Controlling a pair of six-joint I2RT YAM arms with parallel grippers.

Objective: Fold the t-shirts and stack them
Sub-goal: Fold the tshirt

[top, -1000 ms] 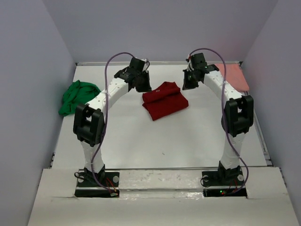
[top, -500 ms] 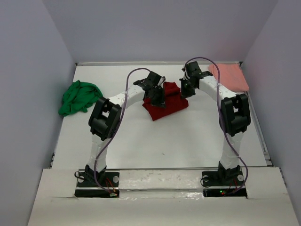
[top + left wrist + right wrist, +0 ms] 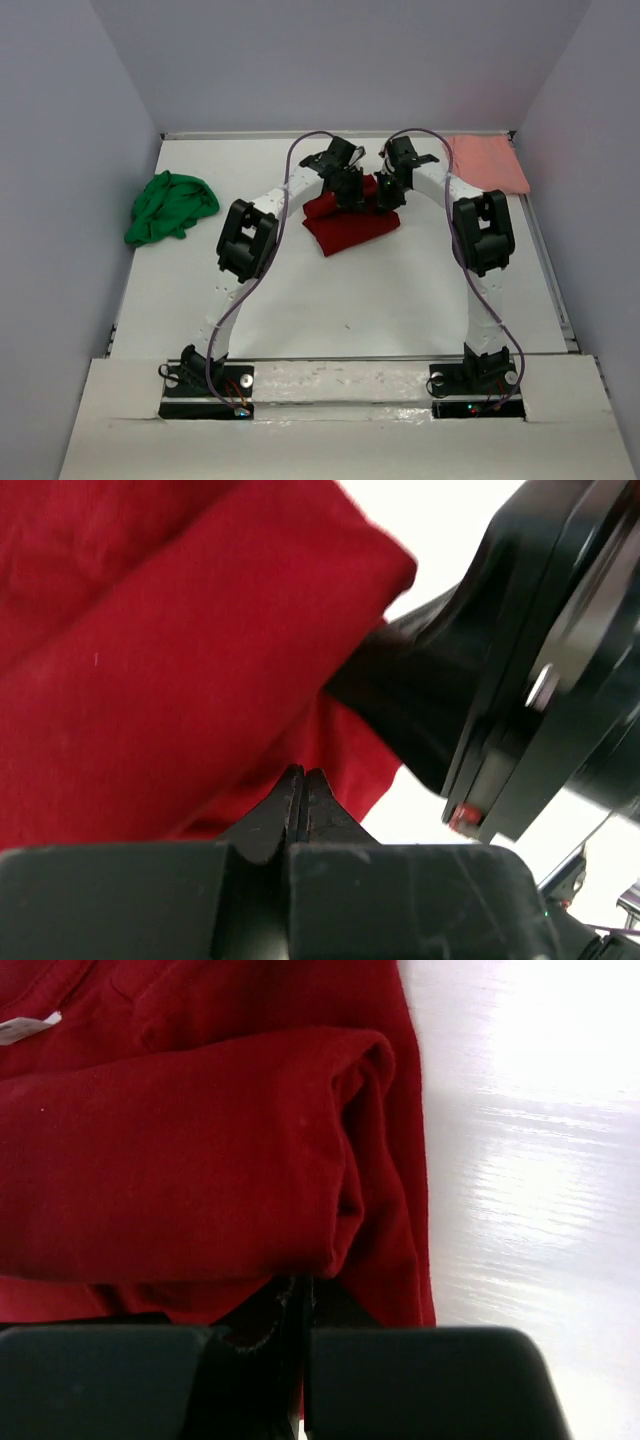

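The left fingers are pressed together, tips over the middle of a folded dark red cloth t-shirt. The right fingers are closed too, at a corner. Whether either pair pinches a layer cannot be told. The shirt lies mid-way across the white tabletop. It looks soft, light and limp, likely to sag, so it is best taken by a folded edge at both corners. There are three shirts: this one, a crumpled bright green t-shirt at left, and a flat salmon pink t-shirt at far right.
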